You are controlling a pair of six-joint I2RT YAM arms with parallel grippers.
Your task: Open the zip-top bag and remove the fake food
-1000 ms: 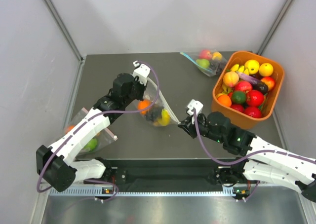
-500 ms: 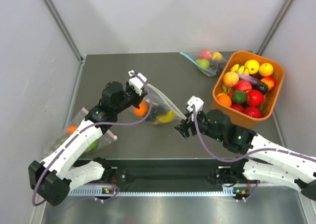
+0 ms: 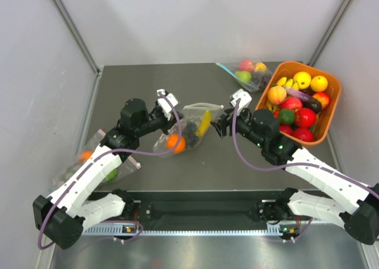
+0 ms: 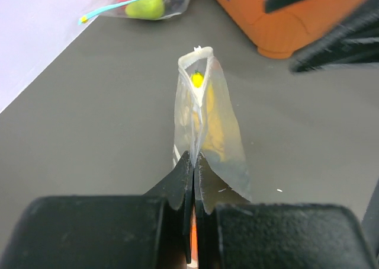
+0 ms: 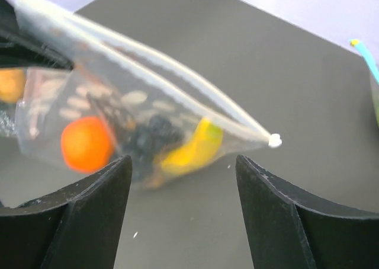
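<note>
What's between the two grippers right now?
Only the zip-top bag with the fake food, pinched by the left gripper; right gripper open. Top view.

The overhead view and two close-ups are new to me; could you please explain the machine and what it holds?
Two robot arms are bolted at the near edge of a table. The overhead view looks down from above and behind them; each close-up comes from a wrist camera. The left gripper is shut on one end of the zip-top bag, which holds an orange ball, a yellow banana and dark berries. The right gripper is open, close to the bag's other end. On the table: an orange bin of toy fruit, a blue-zipped clear bag and another clear bag.
</note>
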